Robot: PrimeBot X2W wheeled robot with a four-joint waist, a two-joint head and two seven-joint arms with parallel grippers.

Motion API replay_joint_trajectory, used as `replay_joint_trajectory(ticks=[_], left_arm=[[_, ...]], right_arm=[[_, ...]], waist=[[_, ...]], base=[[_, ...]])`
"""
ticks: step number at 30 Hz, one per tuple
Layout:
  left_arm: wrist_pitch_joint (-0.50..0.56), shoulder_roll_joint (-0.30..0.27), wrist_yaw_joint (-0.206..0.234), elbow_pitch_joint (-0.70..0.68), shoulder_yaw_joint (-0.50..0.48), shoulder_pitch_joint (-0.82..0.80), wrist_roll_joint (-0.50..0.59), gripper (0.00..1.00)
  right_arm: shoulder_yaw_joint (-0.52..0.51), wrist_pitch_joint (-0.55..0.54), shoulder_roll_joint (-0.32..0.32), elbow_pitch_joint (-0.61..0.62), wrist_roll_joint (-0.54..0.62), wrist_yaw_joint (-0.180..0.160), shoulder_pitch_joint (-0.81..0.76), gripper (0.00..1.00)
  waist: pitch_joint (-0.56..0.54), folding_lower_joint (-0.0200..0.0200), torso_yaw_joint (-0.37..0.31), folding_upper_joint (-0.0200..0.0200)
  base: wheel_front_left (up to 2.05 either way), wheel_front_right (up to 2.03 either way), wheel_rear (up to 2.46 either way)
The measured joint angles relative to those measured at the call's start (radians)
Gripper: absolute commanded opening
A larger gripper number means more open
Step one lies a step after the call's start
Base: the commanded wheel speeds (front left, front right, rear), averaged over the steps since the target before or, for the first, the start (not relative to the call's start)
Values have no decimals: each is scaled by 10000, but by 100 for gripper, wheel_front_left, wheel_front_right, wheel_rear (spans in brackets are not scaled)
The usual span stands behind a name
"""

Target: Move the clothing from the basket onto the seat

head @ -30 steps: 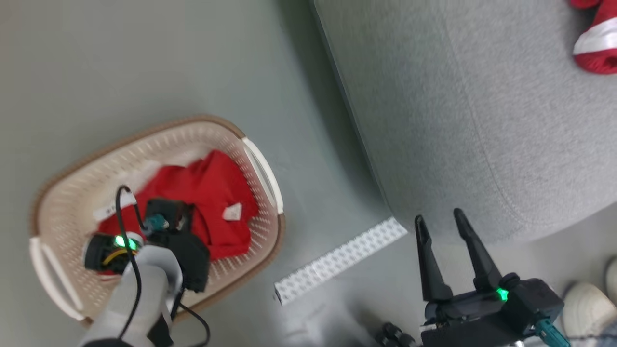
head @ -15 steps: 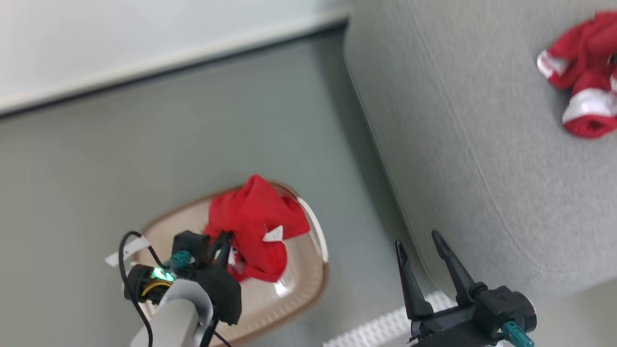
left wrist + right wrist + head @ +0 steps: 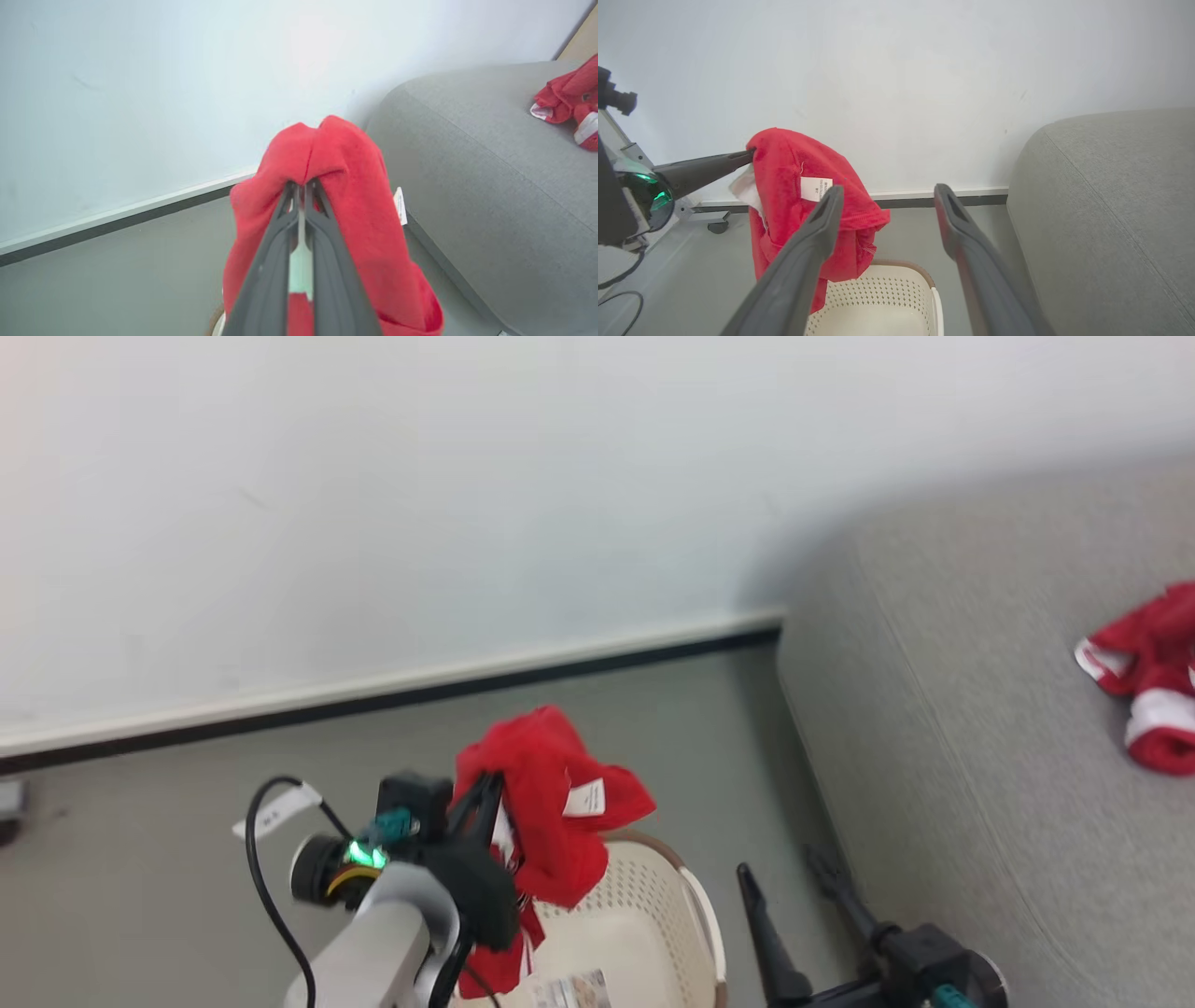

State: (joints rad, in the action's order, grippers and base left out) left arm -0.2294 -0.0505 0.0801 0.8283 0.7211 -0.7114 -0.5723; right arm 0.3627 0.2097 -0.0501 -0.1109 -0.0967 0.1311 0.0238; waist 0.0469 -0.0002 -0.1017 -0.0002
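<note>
My left gripper [image 3: 487,784] is shut on a red garment [image 3: 551,821] of the clothing, which hangs over the cream basket [image 3: 644,915] and clear of its rim. In the left wrist view the red cloth [image 3: 345,196] drapes over my closed fingertips [image 3: 301,184]. The right wrist view shows the same garment [image 3: 794,186] with its white tag, above the basket [image 3: 882,294]. My right gripper [image 3: 780,877] stands open at the lower right, beside the grey seat [image 3: 980,728]. Another red and white garment [image 3: 1144,681] lies on the seat.
A white wall [image 3: 467,504] with a dark baseboard [image 3: 420,695] runs behind the basket. Grey floor [image 3: 168,821] lies to the left. A paper label [image 3: 574,989] lies on the basket's base. The seat's rounded edge [image 3: 1045,196] is close to my right gripper.
My left gripper has lifted the red garment up out of the basket. The head view has tilted upward, bringing the wall into sight. The right gripper has stayed open.
</note>
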Motion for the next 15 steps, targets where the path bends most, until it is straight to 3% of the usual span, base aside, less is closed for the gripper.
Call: replay_joint_trajectory(ticks=[15], left_arm=[[40,0,186,-1057,1304,-1409,-1095,0]], right_arm=[[1478,-690,12,-1218,-658,0,1387,100]], waist=[[-1566,1,1178,1]], base=[[0,0,0]])
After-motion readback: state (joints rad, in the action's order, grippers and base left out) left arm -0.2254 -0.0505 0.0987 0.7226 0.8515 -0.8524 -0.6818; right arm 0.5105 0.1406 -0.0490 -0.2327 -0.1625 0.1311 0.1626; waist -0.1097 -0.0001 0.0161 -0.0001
